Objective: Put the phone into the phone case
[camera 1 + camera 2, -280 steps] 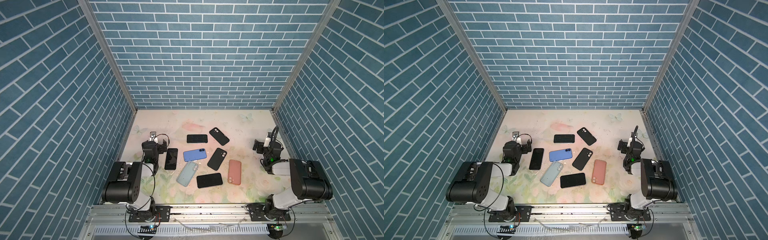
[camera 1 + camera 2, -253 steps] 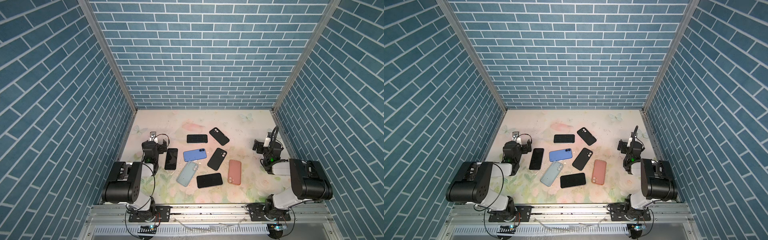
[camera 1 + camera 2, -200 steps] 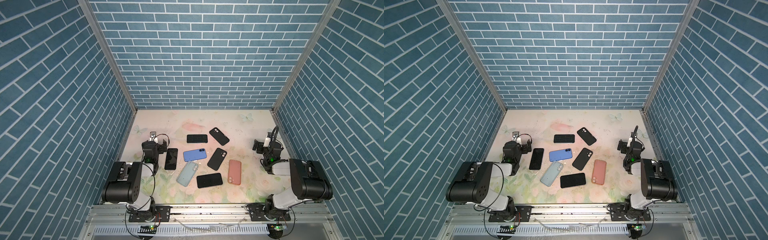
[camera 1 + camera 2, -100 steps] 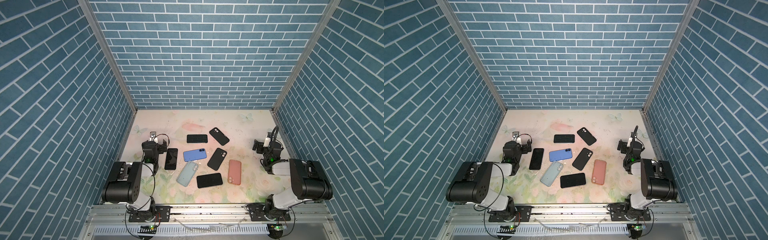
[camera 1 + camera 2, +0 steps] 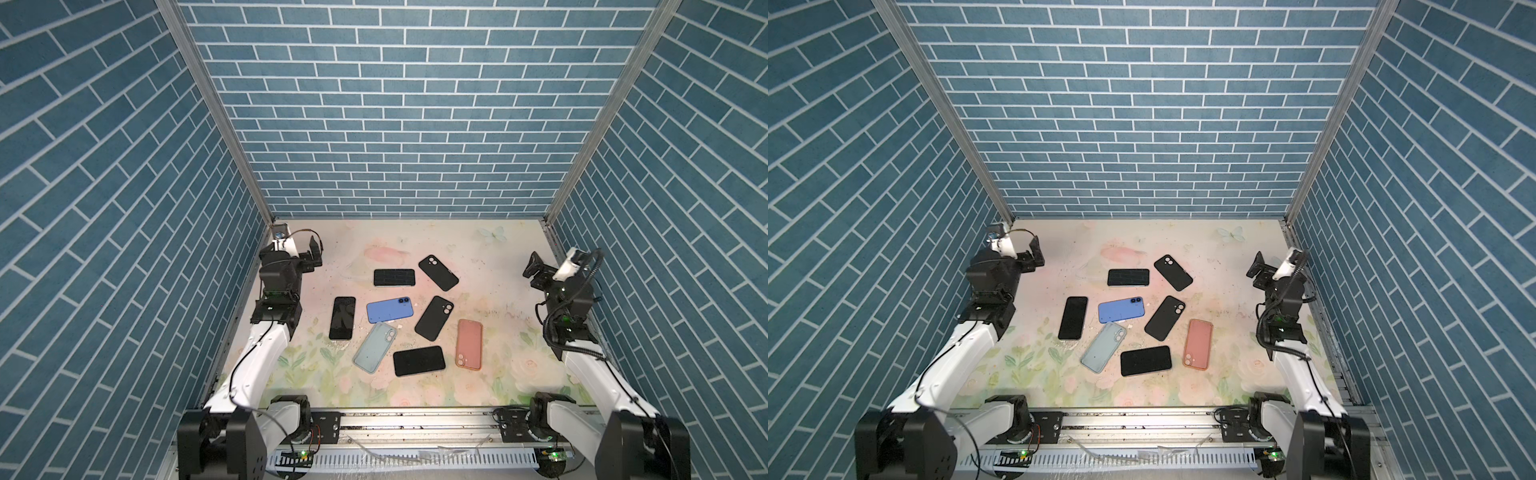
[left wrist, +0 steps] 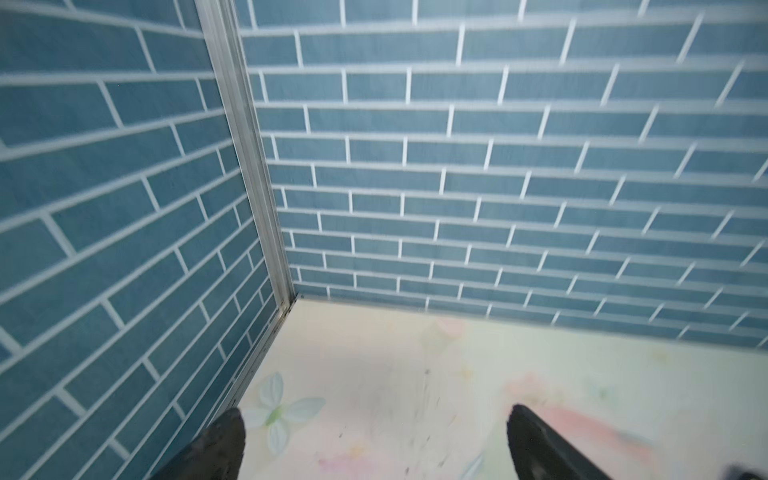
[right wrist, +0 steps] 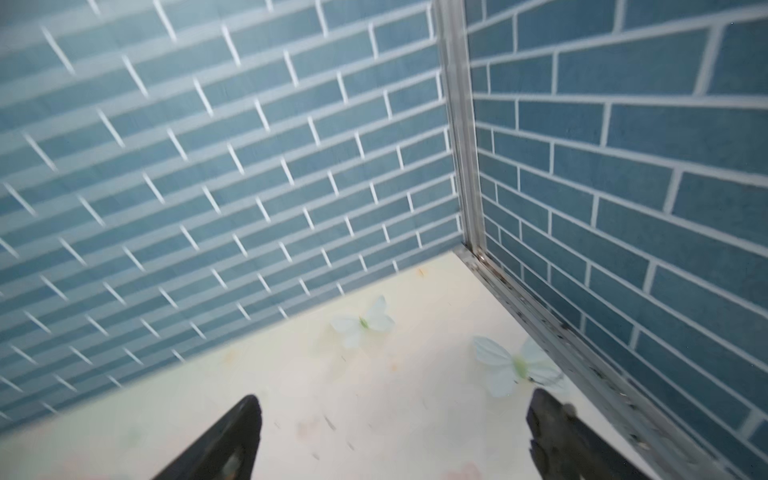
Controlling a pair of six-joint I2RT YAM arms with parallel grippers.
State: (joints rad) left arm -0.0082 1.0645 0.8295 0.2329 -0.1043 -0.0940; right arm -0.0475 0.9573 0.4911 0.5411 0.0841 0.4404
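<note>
The left gripper (image 6: 374, 417) has its jaws spread wide with nothing between them; its wrist view shows two dark fingertips (image 6: 226, 432) over the floral table (image 6: 374, 353) and a corner of the blue brick walls (image 6: 498, 166). The right gripper (image 7: 395, 401) is likewise spread and empty, facing the opposite far corner. In both top views the left arm (image 5: 266, 345) and the right arm (image 5: 590, 365) each sit by their own side wall, well apart from the cluster in the middle of the table.

That cluster holds eight flat pieces. Three lie dark glass up and read as phones: the left phone (image 5: 343, 318) nearest the left arm, the far phone (image 5: 394, 277) lying crosswise, and the near phone (image 5: 419, 360) toward the front rail (image 5: 415, 419). The other five show camera cut-outs: a blue case (image 5: 390, 309) at the centre, a pale teal case (image 5: 375, 346) just in front of it, a pink case (image 5: 469, 344) nearest the right arm, a middle black case (image 5: 434, 318) between the blue and pink ones, and a far black case (image 5: 438, 272) just beside the far phone. From this height they may be empty cases or phones lying face down; which cannot be told. The near phone lies between the teal and pink cases, apart from both.
</note>
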